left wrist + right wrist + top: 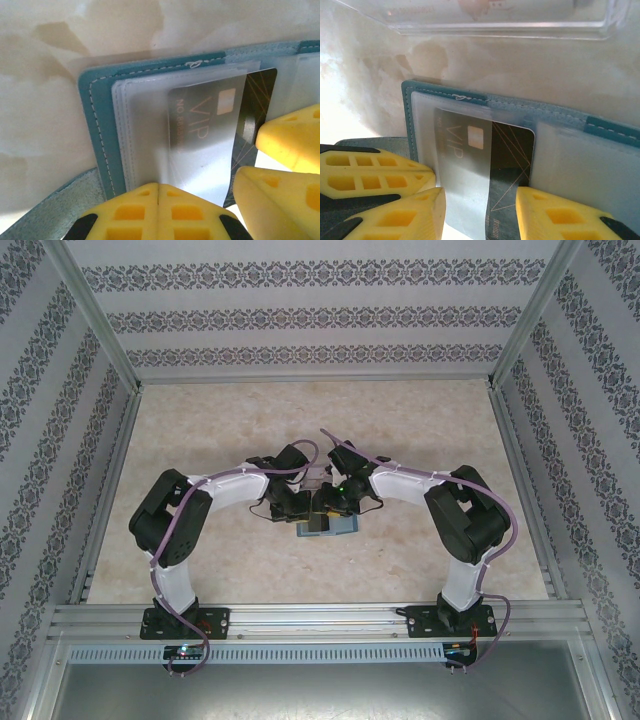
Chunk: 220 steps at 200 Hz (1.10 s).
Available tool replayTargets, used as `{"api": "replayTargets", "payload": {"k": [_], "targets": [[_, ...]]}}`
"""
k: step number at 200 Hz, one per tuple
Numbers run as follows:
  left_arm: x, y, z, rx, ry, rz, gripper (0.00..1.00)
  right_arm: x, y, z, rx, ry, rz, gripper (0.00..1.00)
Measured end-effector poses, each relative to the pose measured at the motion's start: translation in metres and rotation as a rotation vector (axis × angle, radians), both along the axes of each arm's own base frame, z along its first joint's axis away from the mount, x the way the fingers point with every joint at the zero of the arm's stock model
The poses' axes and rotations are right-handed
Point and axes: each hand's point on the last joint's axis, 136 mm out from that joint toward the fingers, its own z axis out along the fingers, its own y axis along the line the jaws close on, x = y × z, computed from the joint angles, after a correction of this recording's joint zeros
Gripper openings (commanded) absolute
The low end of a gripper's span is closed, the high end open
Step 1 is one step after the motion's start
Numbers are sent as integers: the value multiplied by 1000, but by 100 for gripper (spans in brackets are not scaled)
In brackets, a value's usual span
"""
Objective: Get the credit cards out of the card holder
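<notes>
Grey-patterned wallpaper walls (320, 310) enclosed a beige marbled tabletop (250, 430). The white-and-black left arm (185, 530) and its twin right arm (465, 530) bent inward to meet at the table's middle. A clear plastic tray (495, 20) lay just beyond the meeting point, apart from the work.

Under the grippers lay the teal-blue bifold card holder (410, 115), opened flat with its pockets facing up. The left gripper (157, 189) sat over its left part with its yellow pads pressed together and no gap showing. Whether a thin layer of the translucent plastic sleeve (145, 125) was pinched between them, I could not tell.

The right gripper (480, 195) had its pads spread wide, one over each side of the dark rectangular credit card (512, 150), gripping nothing. That card (gold "VIP" lettering showed through the sleeve) was partly under the sleeve. A bare dark strip showed on the side away from the left gripper.

Its long axis ran from the holder's far seam straight back toward the right wrist, so the right gripper was clearly the nearer one. Judging from the bare strip, the pull would go to the right, across that axis, while the left gripper pinned the holder.
</notes>
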Motion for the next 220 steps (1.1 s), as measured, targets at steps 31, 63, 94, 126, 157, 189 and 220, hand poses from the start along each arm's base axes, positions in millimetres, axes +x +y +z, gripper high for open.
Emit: {"api": "replayTargets", "payload": {"k": [31, 63, 94, 126, 157, 189, 220], "targets": [[-1, 0, -1, 0, 4, -3, 0, 0, -1, 0, -4, -2, 1, 42], [-1, 0, -1, 2, 7, -3, 0, 0, -1, -1, -7, -2, 1, 47], [-1, 0, -1, 5, 10, -4, 0, -2, -3, 3, -2, -9, -2, 51], [-1, 1, -1, 8, 11, -5, 0, -2, -7, 7, 2, -14, -10, 50], [-1, 1, -1, 13, 14, -5, 0, -3, -11, 4, -5, -6, -15, 50], [-1, 1, -1, 15, 17, -6, 0, -3, -10, 3, -3, -7, -12, 41], [-1, 1, -2, 21, 25, -9, 0, -4, -9, -4, 6, -1, -10, 38]]}}
